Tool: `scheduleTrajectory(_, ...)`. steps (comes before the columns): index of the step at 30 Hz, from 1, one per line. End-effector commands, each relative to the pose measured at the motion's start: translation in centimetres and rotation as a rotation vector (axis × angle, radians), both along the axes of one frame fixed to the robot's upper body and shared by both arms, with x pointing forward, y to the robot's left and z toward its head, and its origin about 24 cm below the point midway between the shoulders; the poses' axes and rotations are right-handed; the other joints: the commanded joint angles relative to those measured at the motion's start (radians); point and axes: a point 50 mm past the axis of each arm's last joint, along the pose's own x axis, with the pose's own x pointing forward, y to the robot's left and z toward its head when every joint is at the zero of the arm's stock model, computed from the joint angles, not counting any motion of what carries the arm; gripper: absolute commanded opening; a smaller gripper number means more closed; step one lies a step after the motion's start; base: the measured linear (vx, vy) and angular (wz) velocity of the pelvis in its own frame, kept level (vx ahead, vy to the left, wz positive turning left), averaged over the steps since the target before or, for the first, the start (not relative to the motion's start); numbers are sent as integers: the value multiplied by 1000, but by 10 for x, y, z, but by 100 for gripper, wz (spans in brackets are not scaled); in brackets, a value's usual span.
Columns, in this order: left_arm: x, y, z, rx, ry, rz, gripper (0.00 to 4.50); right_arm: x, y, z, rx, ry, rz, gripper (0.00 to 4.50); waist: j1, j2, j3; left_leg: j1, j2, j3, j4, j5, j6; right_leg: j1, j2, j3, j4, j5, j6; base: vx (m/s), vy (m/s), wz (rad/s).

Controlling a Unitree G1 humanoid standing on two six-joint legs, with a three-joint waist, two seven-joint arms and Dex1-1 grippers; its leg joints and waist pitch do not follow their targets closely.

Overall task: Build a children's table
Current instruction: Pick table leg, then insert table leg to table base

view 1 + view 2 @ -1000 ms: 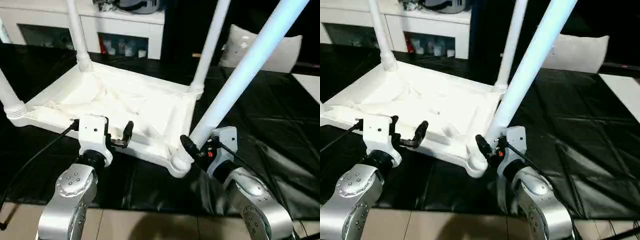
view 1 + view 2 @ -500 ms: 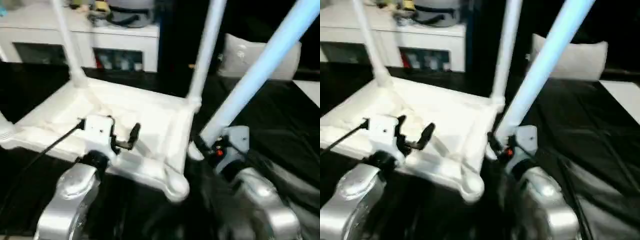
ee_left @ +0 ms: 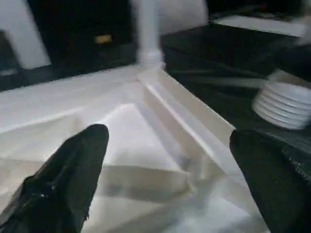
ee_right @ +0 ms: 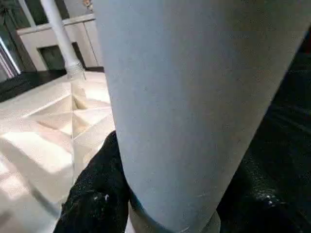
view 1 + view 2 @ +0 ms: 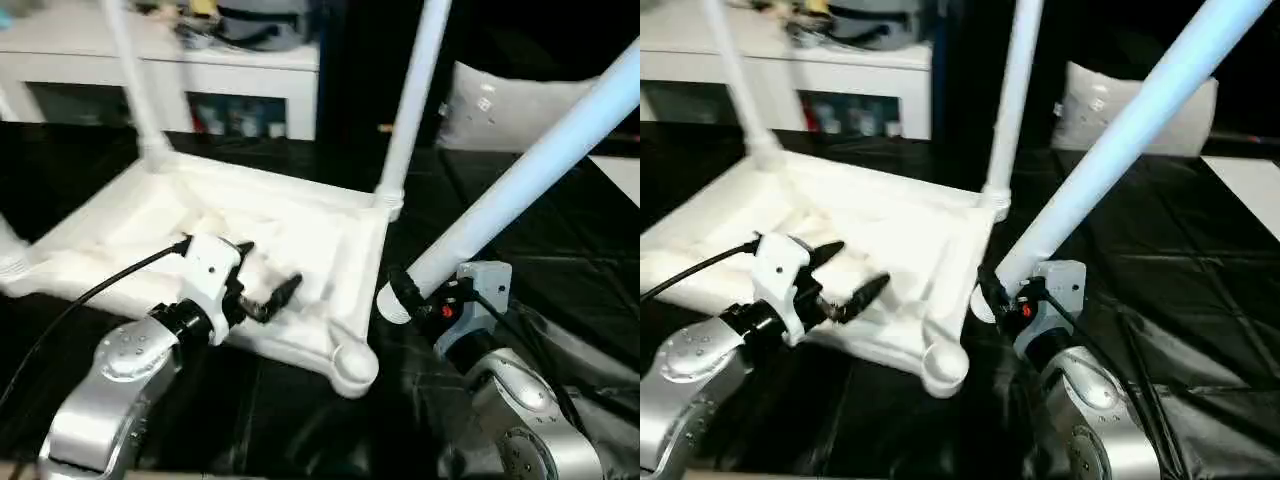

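Observation:
The children's table top point(image 5: 300, 225) lies upside down on a black sheet, ribbed underside up. Three white legs stand in its corners: back left point(image 5: 135, 90), back right point(image 5: 410, 110) and near left point(image 5: 8, 250). My right gripper point(image 5: 418, 298) is shut on a fourth leg point(image 5: 520, 175), which leans up to the right. Its threaded end point(image 5: 393, 302) hangs just above and beside the bare near-right corner socket point(image 5: 352, 366), apart from it. My left gripper point(image 5: 262, 275) hovers open over the underside near the front rim, holding nothing. The left wrist view shows its fingers point(image 3: 73, 170) spread above the ribs.
White cabinets point(image 5: 250, 70) with shelves run along the back. A white cushion point(image 5: 520, 100) lies at the back right and a flat white board point(image 5: 622, 165) at the right edge. The black sheet point(image 5: 570, 260) covers the work table around the top. A black cable point(image 5: 90, 295) trails from my left wrist.
The held leg's threaded end has come off the near-right corner socket and the leg leans further right. My left gripper has turned and reached further over the underside. The camera shifted.

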Motion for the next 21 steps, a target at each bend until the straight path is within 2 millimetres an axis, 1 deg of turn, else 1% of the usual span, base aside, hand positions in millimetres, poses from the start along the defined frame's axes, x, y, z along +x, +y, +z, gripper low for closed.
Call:
scheduleTrajectory(1,4,-6,3,14,-4,-79,450,2,-2,6,-15,-11,2,191,-2,6,-26,24,71,-24,-102,-368,-77,-15,-79,41,-113,-317,-139,-75,5,-6)
scheduleTrajectory(2,6,-7,3,21,-4,-99,450,3,-2,6,-18,-11,6,191,0,11,-25,22,71,-25,-106,-360,-79,-15,-78,38,-111,-304,-135,-65,12,-8)
scheduleTrajectory(3,11,-8,5,40,-9,-139,450,5,-3,7,-26,-10,9,191,1,6,-25,22,70,-24,-107,-365,-80,-20,-76,37,-109,-300,-127,-65,12,-8)
scheduleTrajectory(4,15,-9,6,65,-15,-185,450,8,-4,8,-35,-21,6,191,2,3,-25,27,69,-21,-104,-383,-86,-28,-77,40,-113,-329,-124,-55,4,-4)
scheduleTrajectory(5,21,-9,8,104,-15,-250,450,11,-6,11,-43,-39,4,191,3,1,-24,25,66,-22,-105,-384,-89,-29,-81,41,-118,-362,-117,0,0,0)
scheduleTrajectory(6,22,-9,8,109,-14,-257,450,12,-6,11,-44,-42,4,191,3,1,-25,25,66,-22,-105,-379,-92,-29,-83,41,-118,-365,-115,0,0,0)
scheduleTrajectory(7,24,-9,8,137,-7,-300,450,14,-7,12,-52,-48,9,191,0,-4,-27,16,68,-21,-108,-352,-91,-23,-82,40,-113,-329,-116,0,0,0)
scheduleTrajectory(8,26,-8,9,155,-3,-324,450,14,-7,12,-57,-50,12,191,3,-3,-29,13,68,-19,-108,-323,-83,-22,-82,39,-111,-300,-117,0,0,0)
scheduleTrajectory(9,29,-8,9,184,9,-367,450,16,-8,13,-59,-52,19,191,0,-10,-31,14,69,-16,-106,-311,-78,-24,-79,39,-108,-280,-119,0,0,0)
scheduleTrajectory(10,30,-8,9,202,14,-388,450,17,-8,13,-61,-53,25,191,3,-5,-37,14,68,-13,-103,-278,-70,-24,-76,39,-100,-223,-127,0,0,0)
scheduleTrajectory(11,35,-8,9,250,30,-439,450,20,-9,15,-70,-55,43,191,1,-5,-38,14,69,-10,-103,-267,-67,-26,-76,39,-100,-193,-133,0,0,0)
scheduleTrajectory(12,40,-7,9,290,38,-479,450,22,-9,16,-86,-58,60,191,3,-2,-42,16,69,-7,-102,-263,-67,-29,-70,36,-94,-144,-142,0,0,0)
scheduleTrajectory(13,42,-7,10,308,46,-511,450,23,-9,17,-102,-58,67,191,0,4,-47,12,69,-5,-99,-219,-65,-24,-67,34,-84,-61,-148,0,0,0)
scheduleTrajectory(14,42,-7,9,312,52,-522,450,23,-10,17,-105,-59,69,191,2,1,-51,12,71,-2,-95,-185,-58,-23,-67,33,-83,-8,-150,0,0,0)
scheduleTrajectory(15,43,-8,9,330,79,-579,450,23,-11,18,-119,-60,77,191,2,5,-54,9,70,4,-89,-120,-47,-21,-65,31,-74,101,-163,0,0,0)
scheduleTrajectory(16,44,-8,9,345,90,-613,450,23,-12,18,-129,-58,77,191,4,3,-58,6,69,8,-85,-90,-37,-18,-64,29,-68,170,-173,0,0,0)
scheduleTrajectory(17,45,-9,8,361,94,-639,450,22,-13,17,-138,-55,83,191,5,4,-59,6,69,9,-83,-76,-31,-18,-63,29,-66,201,-177,0,0,0)
scheduleTrajectory(18,46,-10,8,384,93,-676,450,22,-13,17,-152,-56,94,191,5,3,-64,5,68,11,-76,-37,-16,-15,-63,29,-60,271,-185,0,0,0)
scheduleTrajectory(19,47,-11,7,392,93,-699,421,21,-14,17,-139,-53,94,191,5,4,-60,3,67,14,-75,-26,-3,-15,-62,29,-60,296,-191,0,0,0)
scheduleTrajectory(20,48,-12,7,395,93,-711,414,21,-15,17,-128,-51,91,191,6,3,-60,3,68,15,-75,-33,1,-15,-63,29,-61,290,-194,0,0,0)
scheduleTrajectory(21,48,-12,7,395,93,-711,414,21,-15,17,-128,-51,91,191,6,2,-58,4,72,14,-78,-58,1,-16,-67,28,-63,259,-204,0,0,0)
